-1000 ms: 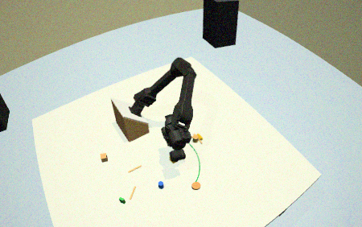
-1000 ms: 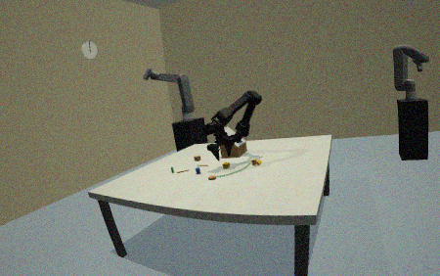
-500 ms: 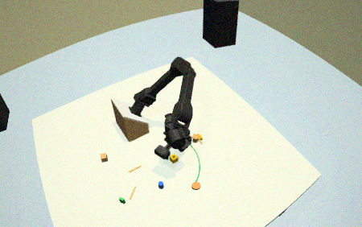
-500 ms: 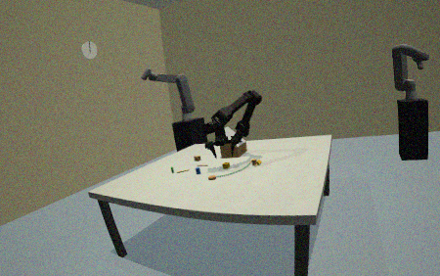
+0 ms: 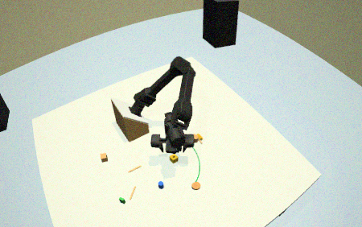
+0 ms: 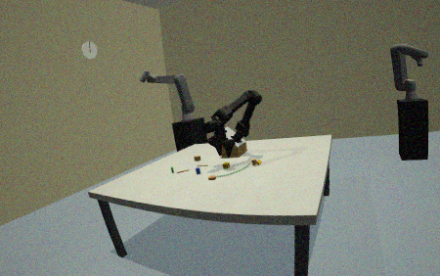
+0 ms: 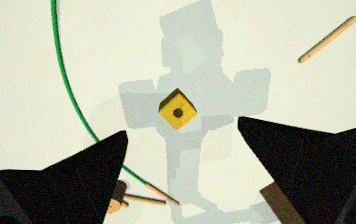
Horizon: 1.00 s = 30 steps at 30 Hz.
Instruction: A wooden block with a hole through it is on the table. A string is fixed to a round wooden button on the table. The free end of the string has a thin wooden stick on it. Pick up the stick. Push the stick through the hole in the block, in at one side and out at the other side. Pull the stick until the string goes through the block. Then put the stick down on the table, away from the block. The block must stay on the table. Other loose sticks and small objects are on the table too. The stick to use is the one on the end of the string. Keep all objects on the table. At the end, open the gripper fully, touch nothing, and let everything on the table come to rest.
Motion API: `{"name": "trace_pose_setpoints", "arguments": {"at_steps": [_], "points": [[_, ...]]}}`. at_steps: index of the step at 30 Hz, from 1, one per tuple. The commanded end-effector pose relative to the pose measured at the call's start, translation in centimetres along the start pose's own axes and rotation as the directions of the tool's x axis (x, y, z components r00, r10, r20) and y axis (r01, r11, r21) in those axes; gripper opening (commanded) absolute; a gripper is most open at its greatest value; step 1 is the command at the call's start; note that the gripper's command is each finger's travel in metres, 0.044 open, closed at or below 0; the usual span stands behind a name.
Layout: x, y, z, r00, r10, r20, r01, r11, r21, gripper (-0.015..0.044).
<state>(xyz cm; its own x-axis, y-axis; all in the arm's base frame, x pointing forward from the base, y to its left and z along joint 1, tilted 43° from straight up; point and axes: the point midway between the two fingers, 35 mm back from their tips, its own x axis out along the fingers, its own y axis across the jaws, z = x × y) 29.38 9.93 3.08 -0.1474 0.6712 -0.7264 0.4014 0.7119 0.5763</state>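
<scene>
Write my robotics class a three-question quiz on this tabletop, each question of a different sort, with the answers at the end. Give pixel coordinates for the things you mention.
1. True or false: the pincer (image 5: 173,150) (image 7: 183,128) is holding the blue cylinder (image 5: 161,185) (image 6: 198,170).

2. Multiple choice: what colour is the string (image 5: 199,166) (image 6: 238,171) (image 7: 65,82) that runs to the round button (image 5: 195,186) (image 6: 211,178)?
a) red
b) green
c) white

3. Fill in the gap: the face of the yellow block (image 5: 174,158) (image 6: 226,165) (image 7: 170,114) seen in the wrist view has a round ____ in it.

Key: 1. False; 2. b; 3. hole
</scene>
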Motion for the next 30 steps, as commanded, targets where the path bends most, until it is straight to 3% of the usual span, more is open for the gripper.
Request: {"name": "trace_pose_setpoints", "arguments": {"at_steps": [1, 4, 19, 26, 30], "points": [[-0.76, 0.04, -0.08, 1.000, -0.007, 0.010, -0.003, 0.658, 0.753, 0.0440], [-0.80, 0.04, -0.09, 1.000, -0.007, 0.010, -0.004, 0.594, 0.804, 0.0440], [-0.80, 0.04, -0.09, 1.000, -0.007, 0.010, -0.004, 0.594, 0.804, 0.0440], [-0.80, 0.04, -0.09, 1.000, -0.007, 0.010, -0.004, 0.594, 0.804, 0.0256], [-0.80, 0.04, -0.09, 1.000, -0.007, 0.010, -0.004, 0.594, 0.804, 0.0241]]}}
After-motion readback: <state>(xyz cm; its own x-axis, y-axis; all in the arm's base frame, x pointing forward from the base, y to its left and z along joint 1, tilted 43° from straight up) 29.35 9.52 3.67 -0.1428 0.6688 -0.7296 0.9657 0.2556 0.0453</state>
